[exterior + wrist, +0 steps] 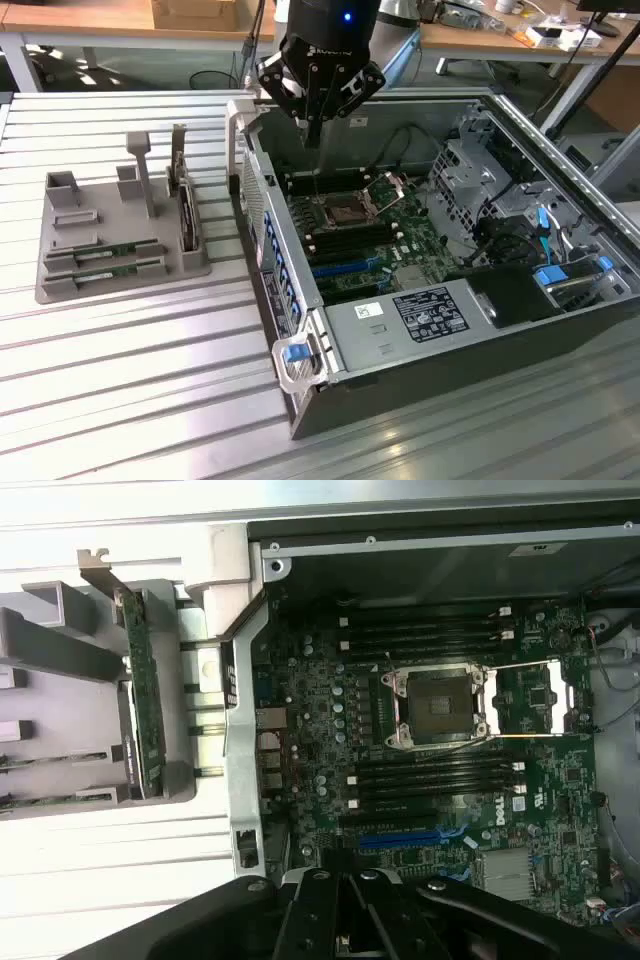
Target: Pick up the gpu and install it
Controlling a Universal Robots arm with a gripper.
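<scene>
Two thin green sticks stand on edge in the slots of a grey tray (60,285) at the exterior view's left. The nearer stick is a memory stick (108,270), and its end also shows in the wrist view. The other stick (100,252) stands just behind it. My gripper (312,128) hangs above the open computer case (300,330), over the motherboard (440,780) near the CPU socket (440,705), well away from the tray. Its fingers (325,910) are shut, with nothing seen between them.
The gpu, a dark upright expansion card (184,205) with a metal bracket, stands in the tray beside grey posts. Inside the case are black memory slots (430,775), a blue slot (400,837), cables and a drive cage (480,170). The case's side wall (262,230) separates tray and board.
</scene>
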